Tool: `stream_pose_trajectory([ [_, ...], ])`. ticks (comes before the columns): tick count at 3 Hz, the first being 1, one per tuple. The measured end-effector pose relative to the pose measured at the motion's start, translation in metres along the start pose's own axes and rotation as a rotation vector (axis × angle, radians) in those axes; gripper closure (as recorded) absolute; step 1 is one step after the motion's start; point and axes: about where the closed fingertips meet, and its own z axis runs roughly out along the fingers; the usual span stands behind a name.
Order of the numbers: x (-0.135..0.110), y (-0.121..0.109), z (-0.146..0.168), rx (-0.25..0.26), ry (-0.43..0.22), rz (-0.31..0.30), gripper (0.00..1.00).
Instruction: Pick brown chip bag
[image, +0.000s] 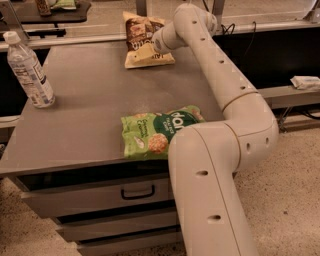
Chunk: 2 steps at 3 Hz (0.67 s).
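The brown chip bag lies at the far edge of the grey table, with its dark brown part to the back and its cream-yellow band toward me. My arm reaches from the lower right across the table. My gripper is at the bag's right side, right over it. The wrist hides where it meets the bag.
A clear water bottle stands at the table's left edge. A green "dang" bag lies near the front, partly under my arm. Drawers sit below the table. A rail and a dark counter run behind it.
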Motion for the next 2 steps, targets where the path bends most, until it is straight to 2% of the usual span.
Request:
stream_pose_trajectory([
  [1, -0.001, -0.014, -0.005, 0.035, -0.013, -0.004, 0.34],
  [2, -0.012, -0.025, -0.018, 0.061, -0.052, -0.018, 0.59],
])
